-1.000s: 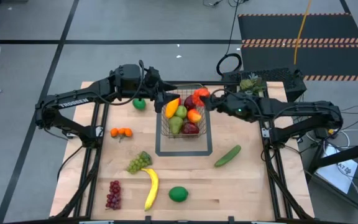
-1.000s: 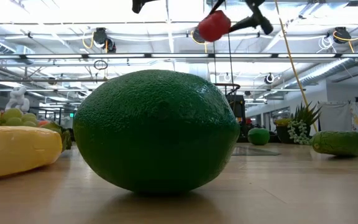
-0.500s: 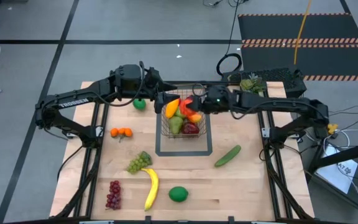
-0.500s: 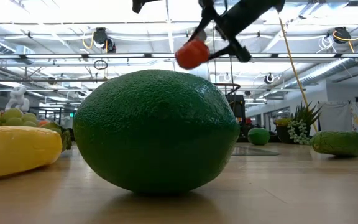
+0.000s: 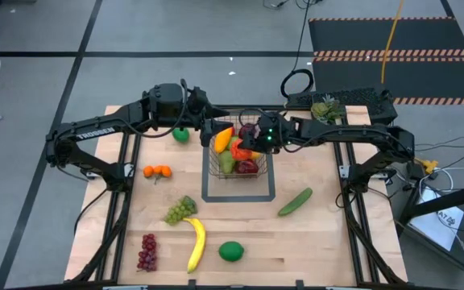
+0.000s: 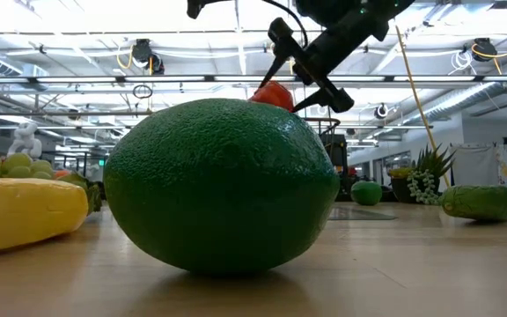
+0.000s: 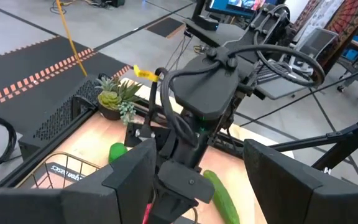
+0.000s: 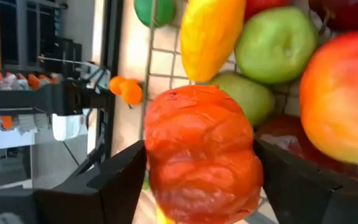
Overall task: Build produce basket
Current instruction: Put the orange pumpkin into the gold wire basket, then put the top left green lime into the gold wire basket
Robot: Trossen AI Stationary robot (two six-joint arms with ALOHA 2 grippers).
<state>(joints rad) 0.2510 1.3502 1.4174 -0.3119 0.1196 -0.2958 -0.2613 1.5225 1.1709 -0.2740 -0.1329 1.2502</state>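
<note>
- Swinging in from the basket's right side, the right gripper [image 5: 252, 143] is now lowering a red-orange fruit [image 8: 202, 152] over the basket [image 5: 240, 182], jaws clasping it.
- Left gripper [image 5: 204, 129] is waiting at the basket's left rim, jaws parted, empty.
- Several fruits are lying inside; banana [image 5: 196, 244], lime [image 5: 231, 251], grapes [image 5: 147, 251], cucumber [image 5: 295, 201] and oranges [image 5: 157, 171] are remaining on the table [image 5: 312, 234].

Brightness: even and bright overhead; the pale wooden bench [image 5: 312, 234] carries only soft, short shadows.
Light source: white ceiling panels [image 6: 104, 18], blown out in the low view.
Glare: a dull sheen on the big round green lime [image 6: 221, 183].
Blur: the wrinkled orange-red fruit [image 8: 202, 154] looms soft in the right wrist view.
Focus: far room hazy.
</note>
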